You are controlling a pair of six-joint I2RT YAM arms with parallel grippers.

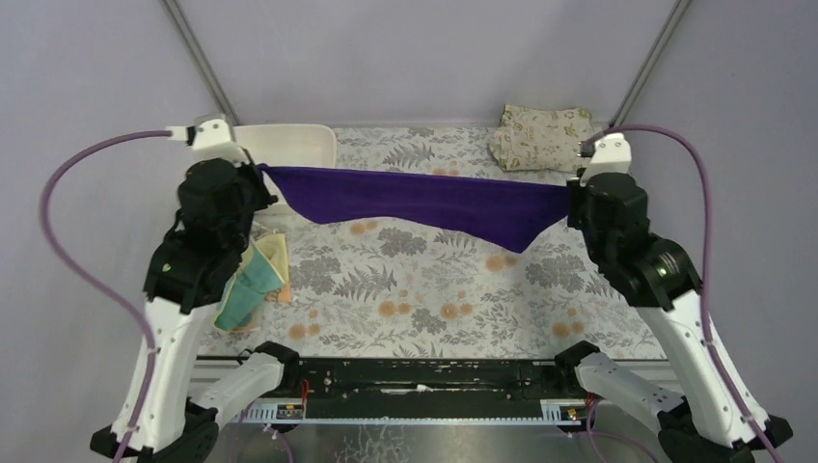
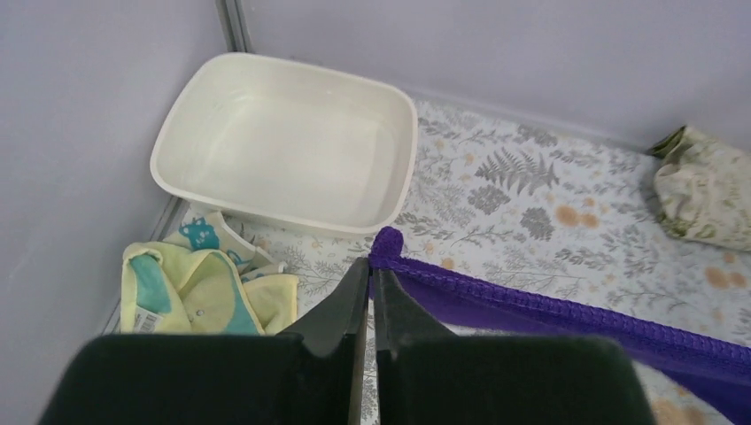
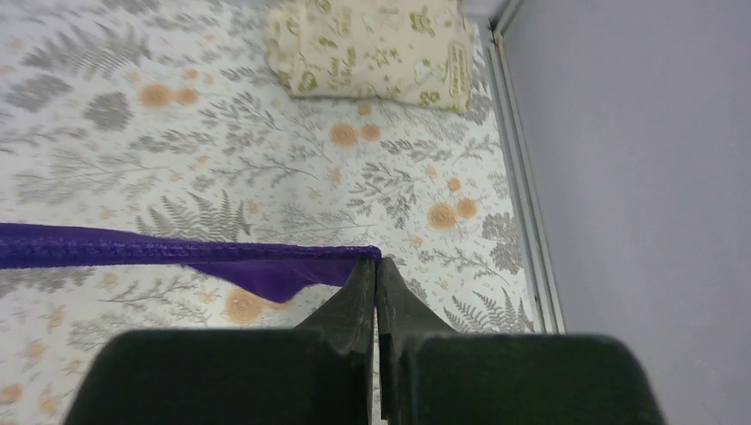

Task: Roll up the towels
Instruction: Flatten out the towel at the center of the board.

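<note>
**Top, left wrist and right wrist views.** The dark purple towel point(image 1: 424, 198) hangs spread between the two arms over the far half of the bench point(image 1: 415, 299), which carries a fern-and-flower printed cover. Its upper hem runs almost straight from left to right. The lower edge sags to a point right of the middle, and whether that point touches the bench cannot be told.

The left end effector point(image 2: 372, 266) has its fingers pressed together on the towel's left top corner, and a small purple tuft shows just past the tips. The right end effector point(image 3: 377, 264) is likewise pinched shut on the right top corner, with the hem leading away to the left.

A white plastic tub point(image 2: 266, 212) stands at the far left corner of the bench, just beyond the left end effector. On the near side of the tub, at the left edge, a bunched heap of pale yellow and teal cloth point(image 2: 190, 292) lies on the bench. In the top view it is partly hidden under the left arm, and how many pieces make it up cannot be told.

A folded beige leaf-printed cloth point(image 3: 372, 49) rests at the far right corner, well apart from the purple towel.
</note>
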